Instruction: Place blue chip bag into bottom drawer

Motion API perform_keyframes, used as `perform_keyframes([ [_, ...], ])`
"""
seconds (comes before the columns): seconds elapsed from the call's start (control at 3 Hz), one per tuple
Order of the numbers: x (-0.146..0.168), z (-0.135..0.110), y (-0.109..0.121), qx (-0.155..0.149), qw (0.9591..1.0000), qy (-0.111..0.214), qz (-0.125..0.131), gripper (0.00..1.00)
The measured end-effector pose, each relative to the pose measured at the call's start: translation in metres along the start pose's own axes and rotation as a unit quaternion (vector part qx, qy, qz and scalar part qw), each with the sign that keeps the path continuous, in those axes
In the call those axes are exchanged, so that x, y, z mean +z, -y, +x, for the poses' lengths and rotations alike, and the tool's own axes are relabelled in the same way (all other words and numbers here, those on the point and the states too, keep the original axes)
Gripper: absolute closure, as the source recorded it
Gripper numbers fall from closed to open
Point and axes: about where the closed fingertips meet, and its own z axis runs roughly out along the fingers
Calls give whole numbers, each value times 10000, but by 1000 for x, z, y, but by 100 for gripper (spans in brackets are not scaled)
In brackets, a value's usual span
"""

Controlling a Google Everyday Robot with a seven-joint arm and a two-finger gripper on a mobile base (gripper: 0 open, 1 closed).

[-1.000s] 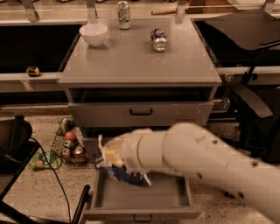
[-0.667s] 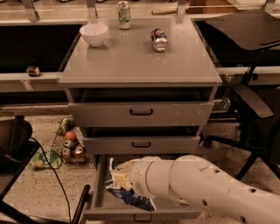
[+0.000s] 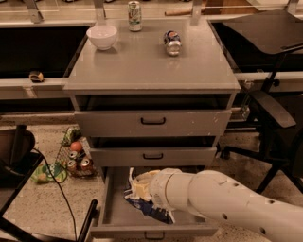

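The bottom drawer [image 3: 111, 212] of the grey cabinet is pulled open, a wide flat grey tray with a small black handle at its front edge. The blue chip bag [image 3: 150, 208], dark blue with white patches, is held low inside the drawer near its middle. My gripper [image 3: 139, 185] sits at the end of the big white arm, right over the bag inside the drawer, with the bag sticking out below it. The arm hides the right part of the drawer.
On the cabinet top stand a white bowl [image 3: 102, 36], a green can [image 3: 134, 9] and a lying blue-and-silver can [image 3: 172, 41]. The two upper drawers [image 3: 152, 123] are shut. A wire basket with cans [image 3: 75, 156] sits at the left, a black chair [image 3: 272, 108] at the right.
The arm and the gripper have gone down and to the right into the open bottom drawer, carrying the blue chip bag lower, from above the tray to down inside it.
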Motion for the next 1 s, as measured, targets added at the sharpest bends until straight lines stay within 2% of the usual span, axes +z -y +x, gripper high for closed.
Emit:
perform_keyframes([
  [0.67, 55, 61, 111, 430, 9971, 18, 634, 100],
  [1.0, 65, 77, 114, 601, 9965, -40, 574, 100],
])
